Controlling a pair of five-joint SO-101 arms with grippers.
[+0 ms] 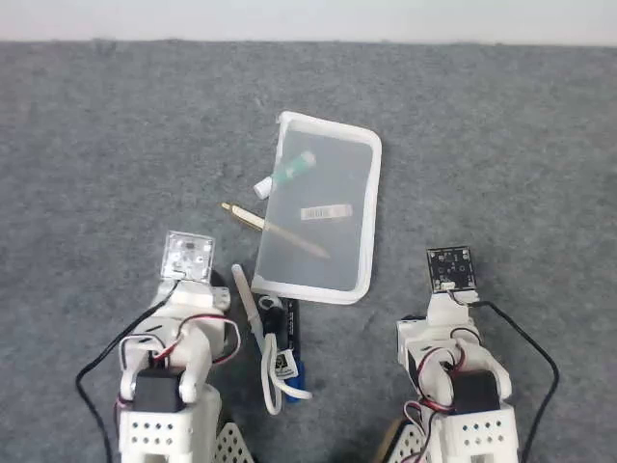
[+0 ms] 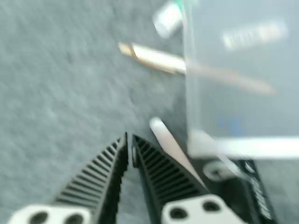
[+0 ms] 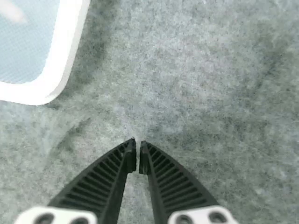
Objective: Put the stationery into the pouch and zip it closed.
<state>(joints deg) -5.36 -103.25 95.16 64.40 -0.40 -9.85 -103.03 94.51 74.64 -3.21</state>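
A translucent white pouch [image 1: 323, 217] lies flat mid-table. A gold pen [image 1: 253, 220] and a green-and-white marker [image 1: 289, 172] stick out past its left edge; whether they are inside or under it I cannot tell. A white pen [image 1: 249, 301] and a black-and-blue item [image 1: 287, 340] with a white loop lie just in front of the pouch. My left gripper [image 2: 130, 141] is shut and holds nothing, low over the carpet beside the white pen [image 2: 169, 142]. My right gripper [image 3: 137, 145] is shut and holds nothing, near the pouch's front right corner [image 3: 44, 70].
Grey carpet [image 1: 501, 145] covers the table. The left arm [image 1: 183, 328] and right arm [image 1: 453, 357] stand at the front edge, either side of the loose stationery. A pale wall runs along the back.
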